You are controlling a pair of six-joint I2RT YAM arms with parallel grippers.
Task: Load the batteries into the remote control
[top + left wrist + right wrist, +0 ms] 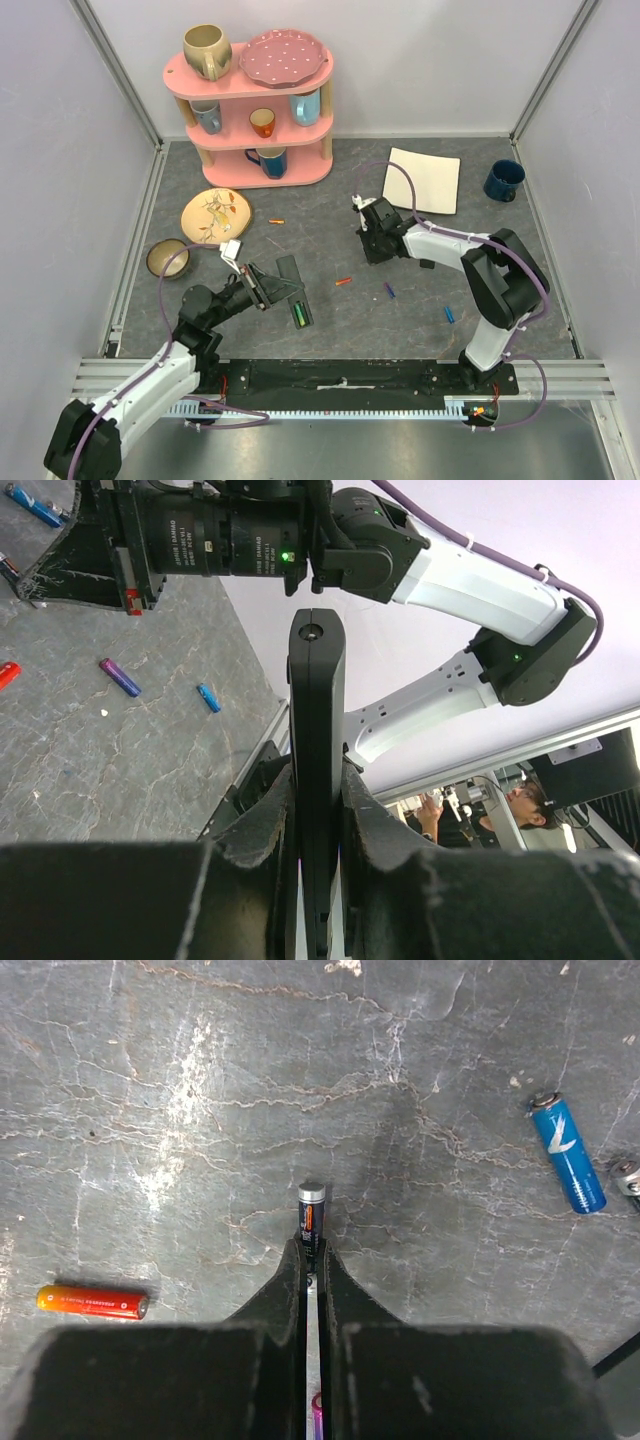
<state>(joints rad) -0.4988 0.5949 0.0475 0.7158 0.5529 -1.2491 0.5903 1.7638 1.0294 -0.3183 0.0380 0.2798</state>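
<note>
My left gripper (pixel 268 288) is shut on the slim black remote control (pixel 292 285) and holds it high over the mat. In the left wrist view the remote (pixel 316 730) stands edge-on between my fingers. A green battery (pixel 298 316) shows in its near end. My right gripper (pixel 372 248) is shut just over a dark battery with an orange label (pixel 312 1218), which lies on the mat. Loose batteries lie on the mat: orange (pixel 277 220), red (pixel 343 282), purple (pixel 390 291) and blue (pixel 450 313). The right wrist view shows a red-orange one (pixel 92 1302) and a blue one (pixel 567 1152).
A pink shelf (pixel 250 95) with mugs and a plate stands at the back. A floral plate (pixel 215 212) and a bowl (pixel 166 258) lie at the left. A white napkin (pixel 422 180) and a blue mug (pixel 503 180) are at the back right.
</note>
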